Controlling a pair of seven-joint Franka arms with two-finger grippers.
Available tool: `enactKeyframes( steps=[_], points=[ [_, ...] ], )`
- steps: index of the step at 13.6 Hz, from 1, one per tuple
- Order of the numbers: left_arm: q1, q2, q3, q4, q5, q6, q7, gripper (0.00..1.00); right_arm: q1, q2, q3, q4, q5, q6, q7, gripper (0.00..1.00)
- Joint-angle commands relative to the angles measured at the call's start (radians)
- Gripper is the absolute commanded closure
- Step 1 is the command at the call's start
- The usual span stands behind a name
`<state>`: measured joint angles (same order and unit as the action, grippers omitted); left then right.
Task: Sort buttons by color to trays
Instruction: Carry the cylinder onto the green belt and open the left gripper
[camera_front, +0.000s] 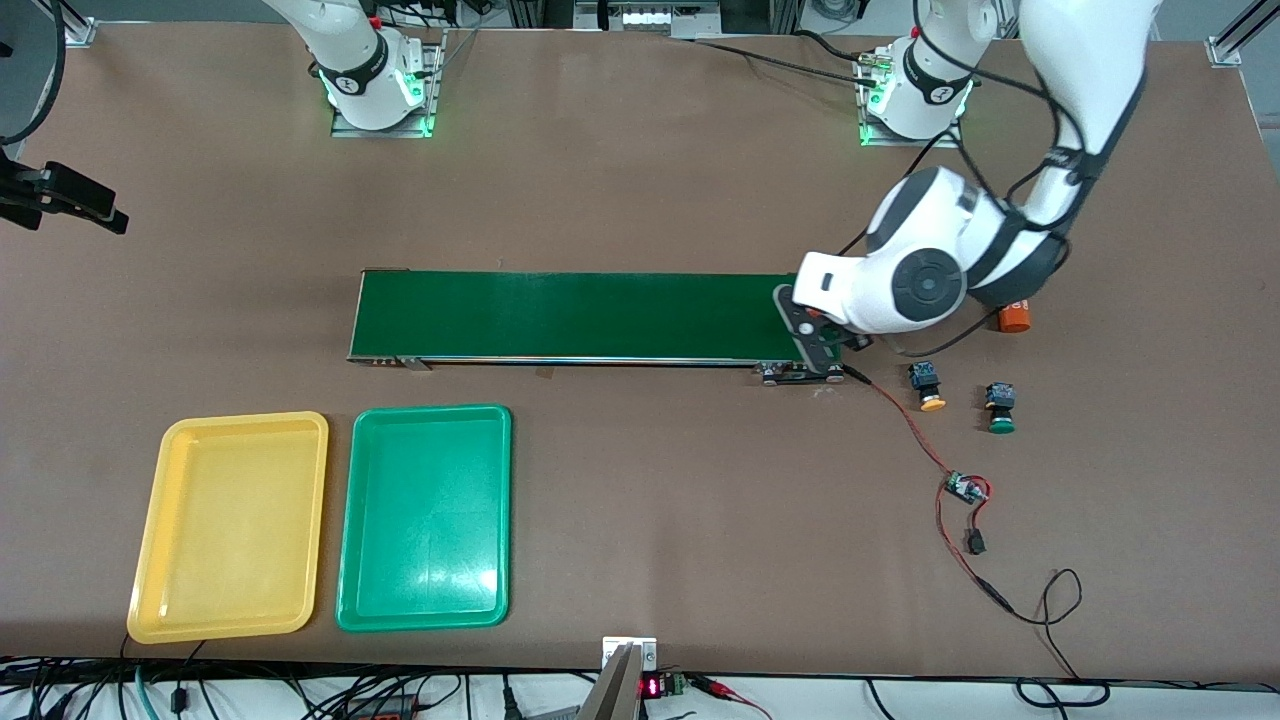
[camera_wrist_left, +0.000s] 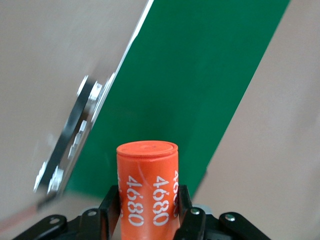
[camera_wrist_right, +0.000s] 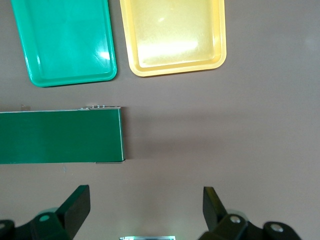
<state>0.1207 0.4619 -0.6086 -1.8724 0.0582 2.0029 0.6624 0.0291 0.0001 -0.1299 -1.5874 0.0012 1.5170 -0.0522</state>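
Over the conveyor belt (camera_wrist_left: 200, 85), left claw (camera_wrist_left: 147, 210) gripping orange cylinder (camera_wrist_left: 148, 185), right claw (camera_wrist_right: 145, 210) wide.

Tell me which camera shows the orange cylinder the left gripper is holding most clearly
The left wrist view: the orange cylinder fills the foreground between the left gripper's fingers, white digits readable, over the conveyor belt. The front view hides it under the arm. The right wrist view doesn't show it.

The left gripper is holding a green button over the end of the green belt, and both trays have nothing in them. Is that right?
Not quite. The left gripper is shut on an orange cylinder with white numbers, not a green button; the left wrist view shows it. It is over the end of the conveyor belt, and the yellow tray and green tray hold nothing.
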Motion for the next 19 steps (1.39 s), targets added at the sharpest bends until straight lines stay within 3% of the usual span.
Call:
enactKeyframes(
  steps=[1, 3, 4, 5, 9, 12, 14, 17, 19],
  points=[
    [-0.042, 0.021, 0.001, -0.011, 0.031, 0.045, 0.141, 0.9, 0.0, 0.001, 0.001, 0.0, -0.012, 0.003, 0.0, 0.0],
    [-0.073, 0.018, -0.002, -0.024, 0.173, 0.054, 0.146, 0.82, 0.0, 0.001, 0.001, 0.003, -0.004, 0.008, 0.003, 0.0],
    [-0.087, 0.018, -0.002, -0.027, 0.179, 0.06, 0.147, 0.5, 0.003, 0.001, 0.003, 0.003, -0.007, 0.014, 0.002, 0.0],
    [-0.087, 0.015, -0.002, -0.025, 0.178, 0.059, 0.141, 0.03, 0.006, 0.001, 0.004, 0.004, -0.004, 0.015, 0.002, 0.0],
    [-0.004, -0.064, -0.002, 0.005, 0.175, -0.047, 0.134, 0.0, 0.023, 0.003, 0.004, 0.004, 0.0, 0.014, -0.006, 0.0],
    [0.082, -0.077, 0.006, 0.151, 0.172, -0.235, 0.09, 0.0, 0.028, 0.011, 0.004, 0.004, -0.001, 0.015, -0.009, 0.0],
    [0.169, -0.072, 0.013, 0.229, 0.175, -0.324, -0.042, 0.0, 0.037, 0.011, 0.004, 0.006, -0.003, 0.017, -0.009, 0.0],
    [0.304, -0.075, 0.021, 0.242, 0.172, -0.322, -0.17, 0.0, 0.034, 0.011, 0.004, 0.006, -0.003, 0.017, -0.009, 0.0],
    [0.242, -0.112, 0.134, 0.233, 0.175, -0.302, -0.316, 0.0, 0.034, 0.014, 0.004, 0.009, -0.003, 0.019, -0.008, 0.0]
  ],
)
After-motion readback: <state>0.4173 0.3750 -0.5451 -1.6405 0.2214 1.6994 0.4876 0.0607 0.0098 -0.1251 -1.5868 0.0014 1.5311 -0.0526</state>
